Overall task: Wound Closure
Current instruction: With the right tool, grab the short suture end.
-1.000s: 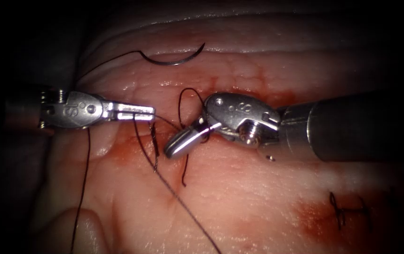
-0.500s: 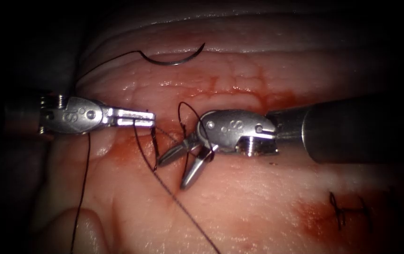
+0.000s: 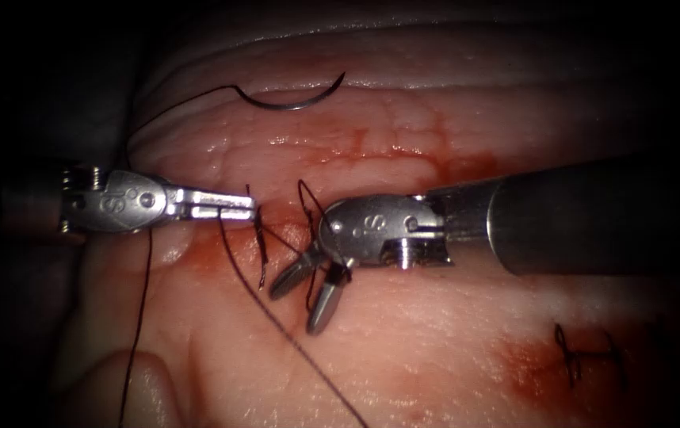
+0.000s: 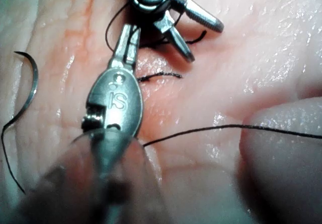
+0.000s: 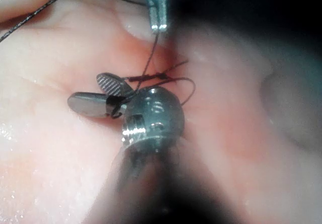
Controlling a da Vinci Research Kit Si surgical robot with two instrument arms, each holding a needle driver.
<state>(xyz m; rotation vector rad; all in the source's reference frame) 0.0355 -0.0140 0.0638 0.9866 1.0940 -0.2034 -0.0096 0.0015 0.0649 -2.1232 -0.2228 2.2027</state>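
Observation:
The curved needle lies free on the tissue at the far side, held by neither tool and not in the tissue; it also shows in the left wrist view. My left tool is shut on the thread just left of the red cut; its closed jaws point at the stitch. My right tool stands open right of the cut, gripping nothing. A short thread end hangs between its jaws, and a loop arches over its wrist. Its spread jaws straddle a strand.
A knotted strand stands between the two tools over red fluid. An earlier finished stitch sits at the lower right. One long thread runs down the left side; another crosses the tissue.
The right tool's jaws went from shut to open while it slid left and down. The left tool drifted slightly left and down, still shut on the thread. The needle stayed put.

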